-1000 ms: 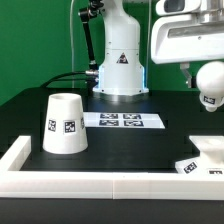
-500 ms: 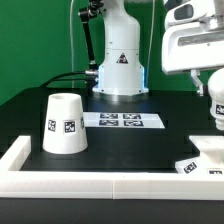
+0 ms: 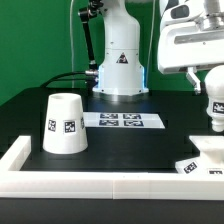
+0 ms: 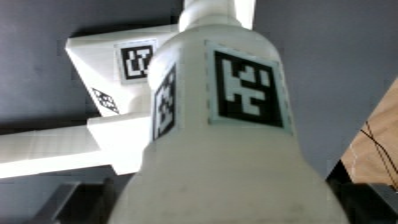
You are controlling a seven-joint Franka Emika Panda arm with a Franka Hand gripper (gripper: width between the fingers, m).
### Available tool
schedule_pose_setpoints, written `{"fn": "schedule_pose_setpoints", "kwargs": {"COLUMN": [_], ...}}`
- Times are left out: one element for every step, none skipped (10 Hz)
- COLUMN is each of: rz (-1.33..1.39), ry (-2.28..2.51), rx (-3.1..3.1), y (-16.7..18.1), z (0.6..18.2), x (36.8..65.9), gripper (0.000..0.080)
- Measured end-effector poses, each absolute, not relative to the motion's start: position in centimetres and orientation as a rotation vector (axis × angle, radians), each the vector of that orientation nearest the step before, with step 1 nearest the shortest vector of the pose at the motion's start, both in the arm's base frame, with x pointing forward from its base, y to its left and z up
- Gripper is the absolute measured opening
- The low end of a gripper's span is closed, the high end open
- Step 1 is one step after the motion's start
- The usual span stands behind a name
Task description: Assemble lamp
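My gripper (image 3: 210, 76) is shut on the white round bulb (image 3: 214, 100) at the exterior view's right and holds it upright, stem down. The low sloped base (image 3: 203, 162) lies just below it, and I cannot tell whether the stem touches it. In the wrist view the tagged bulb (image 4: 222, 140) fills the middle, with the base (image 4: 111, 70) behind it and parts of my gripper (image 4: 217, 212) showing at the bottom left and right. The cup-shaped shade (image 3: 63, 125) stands mouth down at the exterior view's left.
The marker board (image 3: 122, 120) lies flat mid-table. The white robot pedestal (image 3: 120, 62) stands behind it, with a black cable to its left. A white rail (image 3: 90, 184) runs along the table's front and side edges.
My gripper has carried the bulb to the exterior view's right and downward, to just over the base. The shade and base have not moved.
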State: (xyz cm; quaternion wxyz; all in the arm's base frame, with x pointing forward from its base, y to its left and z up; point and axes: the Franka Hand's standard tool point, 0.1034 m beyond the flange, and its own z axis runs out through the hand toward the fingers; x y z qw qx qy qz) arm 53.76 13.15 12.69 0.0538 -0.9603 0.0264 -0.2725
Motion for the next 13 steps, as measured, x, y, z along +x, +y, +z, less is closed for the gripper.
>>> {"fn": "schedule_pose_setpoints", "kwargs": {"rz": [-0.827, -0.824, -0.825, -0.832, -0.852, -0.841, -0.773, -0.746, -0.785, -0.767, -0.769, -0.758, -0.732], "ry": [0.076, 0.058, -0.065, -0.185, -0.24, -0.239, -0.226, -0.209, -0.213, -0.215, -0.215, -0.217, -0.208], "rx": [-2.919, -2.926, -2.952, -2.983, -3.003, -3.007, -3.018, -3.018, -3.012, -3.017, -3.016, -3.017, -3.018], "y": [13.1, 13.1, 13.3, 12.2, 10.0, 9.5, 9.2, 9.0, 9.1, 9.1, 9.1, 9.3, 9.3], "z": [12.6, 12.4, 11.8, 12.0, 13.3, 14.1, 14.7, 15.9, 15.8, 15.4, 15.5, 15.4, 15.9], "x": [53.7, 53.6, 53.3, 53.6, 54.9, 56.0, 56.8, 57.9, 57.9, 57.6, 57.7, 58.0, 59.0], "gripper": [0.0579, 0.0579, 0.0579, 0.0579, 0.0579, 0.0579, 0.0579, 0.0579, 0.0579, 0.0579, 0.0579, 0.0579, 0.0579]}}
